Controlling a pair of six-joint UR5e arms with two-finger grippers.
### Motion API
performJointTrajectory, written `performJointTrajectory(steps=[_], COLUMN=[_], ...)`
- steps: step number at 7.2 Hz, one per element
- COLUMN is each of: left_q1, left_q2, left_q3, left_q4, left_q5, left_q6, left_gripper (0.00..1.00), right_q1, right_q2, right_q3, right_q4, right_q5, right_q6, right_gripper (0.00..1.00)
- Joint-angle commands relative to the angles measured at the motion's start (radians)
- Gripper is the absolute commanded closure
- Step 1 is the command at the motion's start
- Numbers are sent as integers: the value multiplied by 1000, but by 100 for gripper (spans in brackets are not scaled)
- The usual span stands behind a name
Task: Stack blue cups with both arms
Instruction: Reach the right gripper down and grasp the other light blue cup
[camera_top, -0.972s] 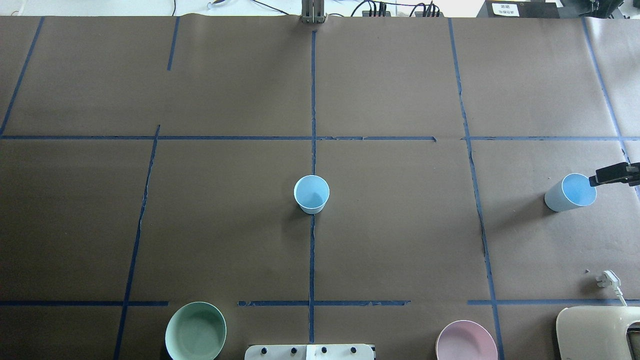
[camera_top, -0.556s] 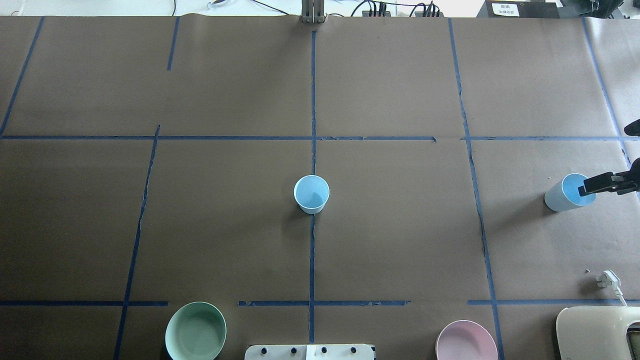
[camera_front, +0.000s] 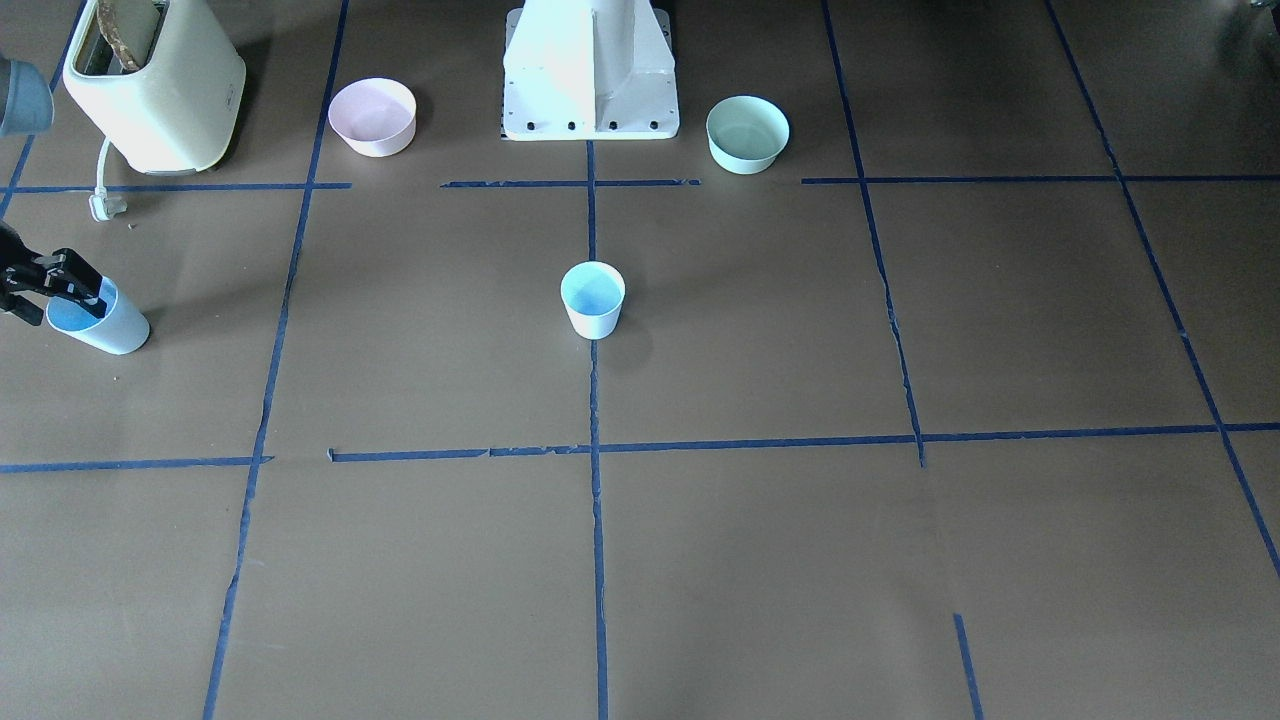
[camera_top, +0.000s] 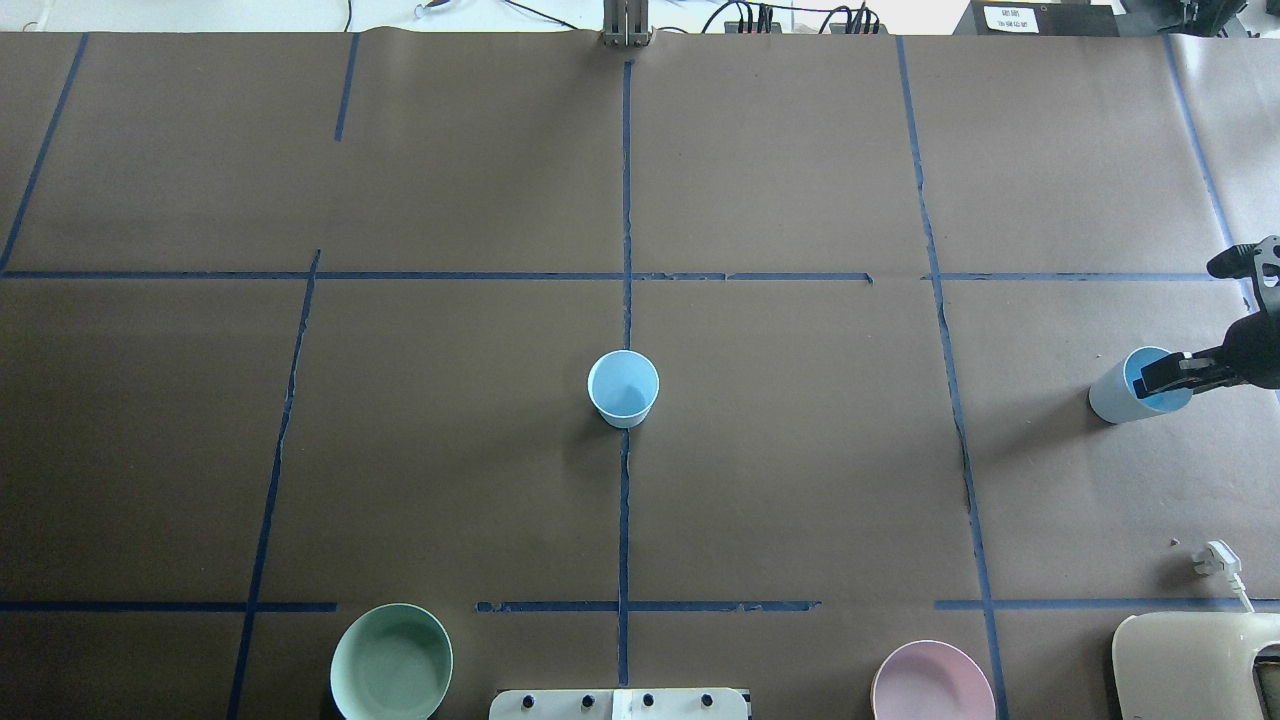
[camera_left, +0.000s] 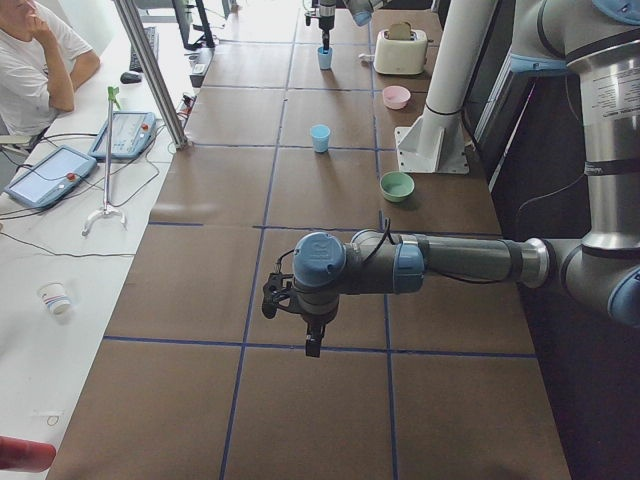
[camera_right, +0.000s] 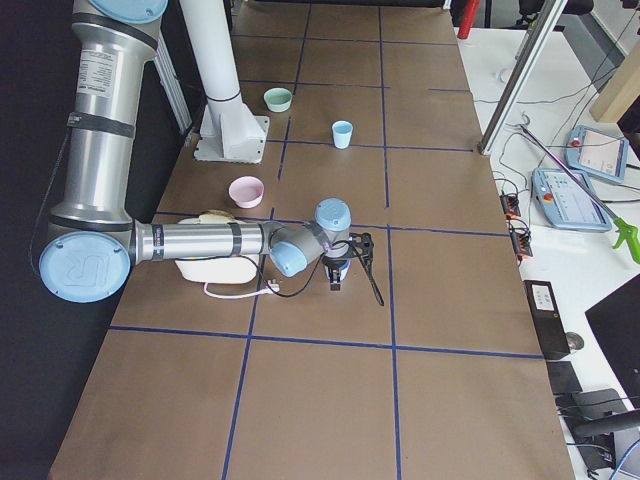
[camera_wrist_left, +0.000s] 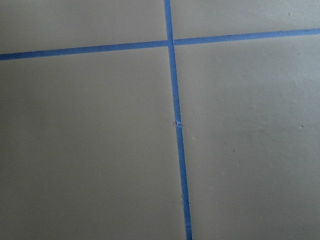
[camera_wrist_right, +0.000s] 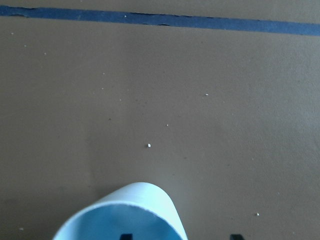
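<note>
One blue cup stands upright at the table's centre, also in the front view. The other blue cup stands at the far right, but at the far left in the front view. My right gripper is open at this cup's rim. In the right wrist view one fingertip is inside the cup and the other is outside its wall. My left gripper shows only in the exterior left view, high over bare table far from both cups. I cannot tell whether it is open or shut.
A mint-green bowl and a pink bowl sit either side of the white pedestal base. A cream toaster and its plug lie near the right cup. An operator sits beyond the table.
My right gripper has moved further in over the right cup, its finger now across the cup's mouth. Both cups have stayed in place.
</note>
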Motion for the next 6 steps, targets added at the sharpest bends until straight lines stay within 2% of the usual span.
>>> performJointTrajectory(steps=[1,4,6], left_q1=[0,0,0], left_q2=[-1,-1,-2], left_q3=[0,-1,-1], left_q4=[-1,-1,-1], left_q5=[0,0,3], left_q6=[1,1,-4], left_gripper=[0,0,0], right_q1=[-1,-1,-1], right_q2=[5,5,46], right_q3=[-5,6,59], right_q4=[3,5,-12], right_q5=[-1,5,14], right_q6=[0,0,76], right_gripper=[94,97,100])
